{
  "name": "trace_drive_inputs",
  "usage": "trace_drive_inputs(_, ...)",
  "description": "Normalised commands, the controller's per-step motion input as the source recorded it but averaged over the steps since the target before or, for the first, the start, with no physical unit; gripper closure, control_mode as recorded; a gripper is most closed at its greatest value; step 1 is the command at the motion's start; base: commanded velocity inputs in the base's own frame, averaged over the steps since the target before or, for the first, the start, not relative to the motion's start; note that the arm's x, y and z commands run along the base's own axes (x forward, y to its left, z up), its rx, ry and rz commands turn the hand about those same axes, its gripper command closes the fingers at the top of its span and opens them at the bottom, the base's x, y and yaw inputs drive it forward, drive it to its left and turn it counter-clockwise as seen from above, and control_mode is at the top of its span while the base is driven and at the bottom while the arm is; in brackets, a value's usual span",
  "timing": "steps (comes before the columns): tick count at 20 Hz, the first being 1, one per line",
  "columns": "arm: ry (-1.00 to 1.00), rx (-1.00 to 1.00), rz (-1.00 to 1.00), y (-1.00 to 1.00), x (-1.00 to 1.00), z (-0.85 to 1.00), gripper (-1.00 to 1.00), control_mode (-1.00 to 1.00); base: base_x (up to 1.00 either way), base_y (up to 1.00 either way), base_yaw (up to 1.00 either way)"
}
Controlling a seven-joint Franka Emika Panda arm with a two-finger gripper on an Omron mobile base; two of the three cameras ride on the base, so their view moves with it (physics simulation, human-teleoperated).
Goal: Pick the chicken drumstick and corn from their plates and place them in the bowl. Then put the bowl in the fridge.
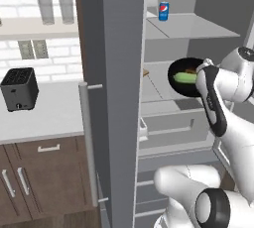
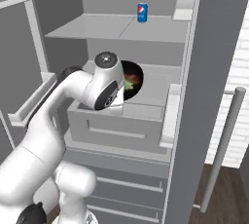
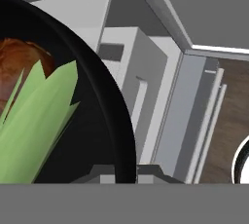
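Note:
The black bowl [image 1: 174, 84] hangs inside the open fridge [image 1: 119, 73], over the middle shelf. In it lie the light green corn [image 1: 186, 78] and the reddish-brown chicken drumstick [image 2: 132, 77]. My gripper [image 3: 127, 172] is shut on the bowl's rim [image 3: 119, 121]. In the hand view the rim runs down between my fingertips [image 3: 103, 171], with the corn [image 3: 34, 125] and the drumstick [image 3: 19, 57] close to the left. In the right base view my arm covers the left part of the bowl [image 2: 137, 74]. The plates are out of view.
A blue soda can [image 1: 163, 11] stands on the fridge's upper shelf [image 2: 116, 28]. A pale drawer [image 2: 116, 123] sits under the bowl. The fridge door with its bar handle [image 1: 88, 142] stands open to the left. A black toaster [image 1: 19, 89] is on the counter.

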Motion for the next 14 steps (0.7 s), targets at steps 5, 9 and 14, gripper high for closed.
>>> trace_drive_inputs(5, 0.06, 0.03, -0.12, -0.12, 0.91, -0.13, 1.0, -1.0, 0.0, 0.0, 0.0)
trace_drive_inputs(9, 0.01, 0.05, -0.04, -0.18, 0.76, -0.41, 1.0, -1.0, 0.0, 0.0, 0.0)
trace_drive_inputs(14, 0.05, 0.04, 0.0, -0.18, 0.61, -0.43, 1.0, -1.0, 0.0, 0.0, 0.0)
